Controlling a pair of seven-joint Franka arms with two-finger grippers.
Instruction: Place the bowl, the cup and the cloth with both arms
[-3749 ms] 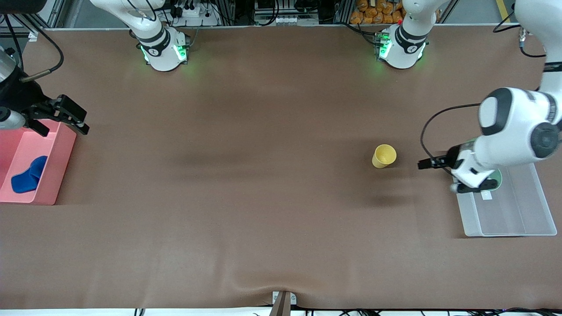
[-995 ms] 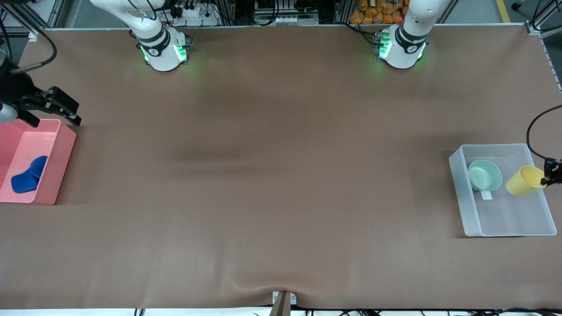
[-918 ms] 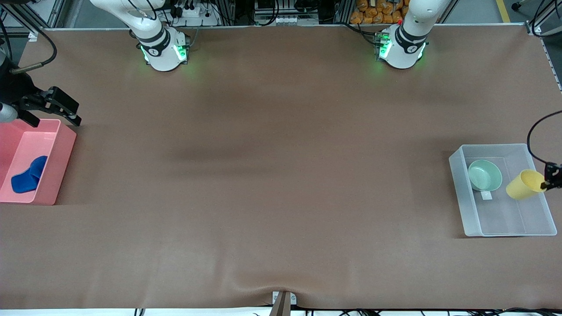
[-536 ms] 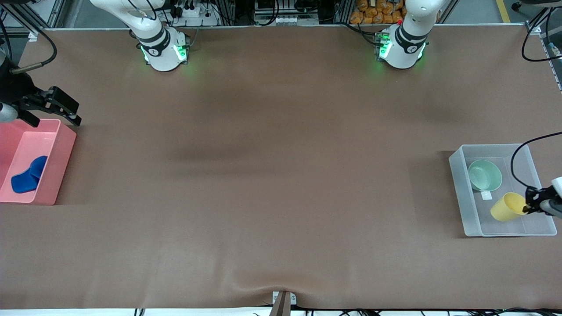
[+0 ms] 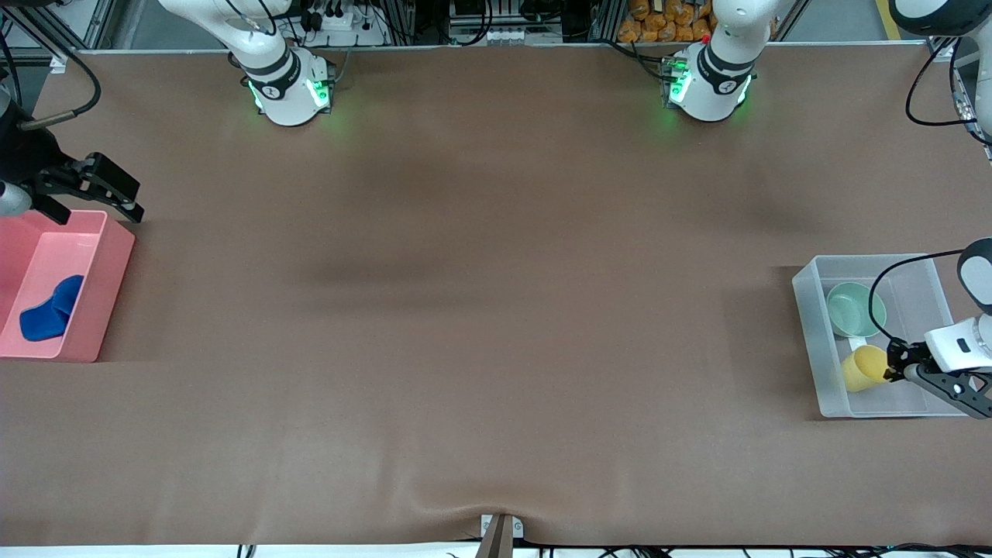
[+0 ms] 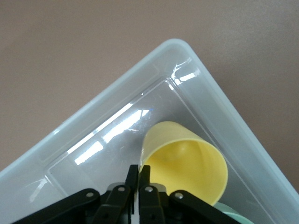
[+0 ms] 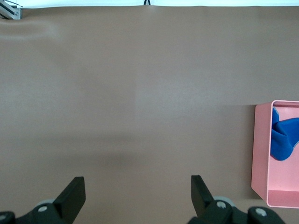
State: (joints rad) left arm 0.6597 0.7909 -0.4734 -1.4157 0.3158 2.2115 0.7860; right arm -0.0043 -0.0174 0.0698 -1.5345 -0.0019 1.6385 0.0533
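Observation:
The yellow cup (image 5: 862, 368) lies tilted inside the clear plastic bin (image 5: 807, 333) at the left arm's end of the table, nearer to the front camera than the mint-green bowl (image 5: 852, 310) in the same bin. My left gripper (image 5: 891, 370) is shut on the cup's rim; the left wrist view shows the cup (image 6: 187, 163) with the gripper (image 6: 139, 170) pinching its wall. The blue cloth (image 5: 48, 310) lies in the pink bin (image 5: 108, 287) at the right arm's end. My right gripper (image 5: 101, 217) is open and empty over the pink bin's edge and waits.
The right wrist view shows the pink bin (image 7: 259, 154), the cloth (image 7: 282, 140) and bare brown table under the open right gripper (image 7: 138, 186). The clear bin's rim (image 6: 177, 46) surrounds the cup. A sliver of the bowl (image 6: 229, 212) shows beside the cup.
My left gripper has carried the cup from the table to over the clear bin, then down into it toward the front camera. The right arm has barely moved.

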